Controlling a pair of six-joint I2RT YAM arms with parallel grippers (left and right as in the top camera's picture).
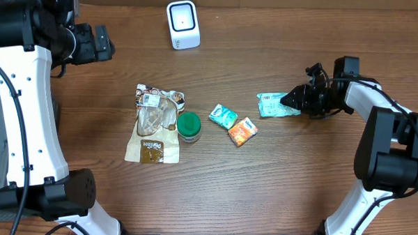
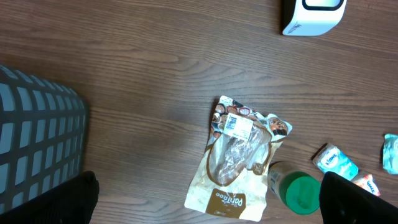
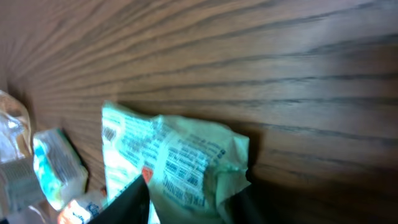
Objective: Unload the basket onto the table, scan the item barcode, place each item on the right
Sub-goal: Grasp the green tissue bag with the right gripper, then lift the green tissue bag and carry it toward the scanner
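Mint-green packet (image 1: 271,104), at three o'clock, is between right gripper's closing fingers; edge-only gripping should keep its barcode visible.

Table (image 1: 281,36) is wide open between the scanner (image 1: 183,24) at the far edge and the row of items mid-table. Bare wood along the near edge too. Obstacles left to right: bag (image 1: 155,124) lying flat, jar (image 1: 188,126) touching its right side, no gap. Teal packet (image 1: 223,116) and orange packet (image 1: 242,131) just beside each other, tight. Small gap from those to the pouch (image 1: 273,104). Right gripper (image 1: 293,99) blocks the pouch's right end, fingers either side. Left wrist view: grey basket (image 2: 37,149) well left of the bag.
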